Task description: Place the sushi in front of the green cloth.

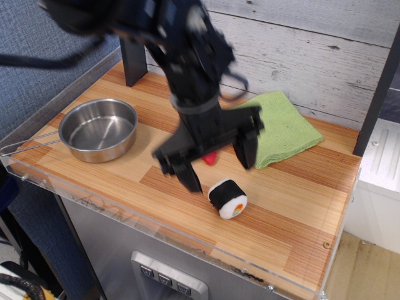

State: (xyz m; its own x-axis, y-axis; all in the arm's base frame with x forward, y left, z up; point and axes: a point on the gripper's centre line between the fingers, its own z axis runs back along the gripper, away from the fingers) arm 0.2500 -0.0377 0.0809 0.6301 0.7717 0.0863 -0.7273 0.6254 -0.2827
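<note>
The sushi (pixel 228 198) lies on its side on the wooden tabletop, black band up and white end with orange centre facing front right. It sits in front of the green cloth (pixel 280 128), which lies flat at the back right. My gripper (pixel 215 161) is open and empty, lifted above and to the back left of the sushi, blurred by motion. Its two black fingers (pixel 187 174) point down and stand apart from the sushi.
A steel pan (pixel 99 129) with a wire handle stands at the left. A red bit of a spoon (pixel 210 158) shows under the gripper. The table's front edge (pixel 187 240) runs just below the sushi. A white cabinet (pixel 381 181) stands at the right.
</note>
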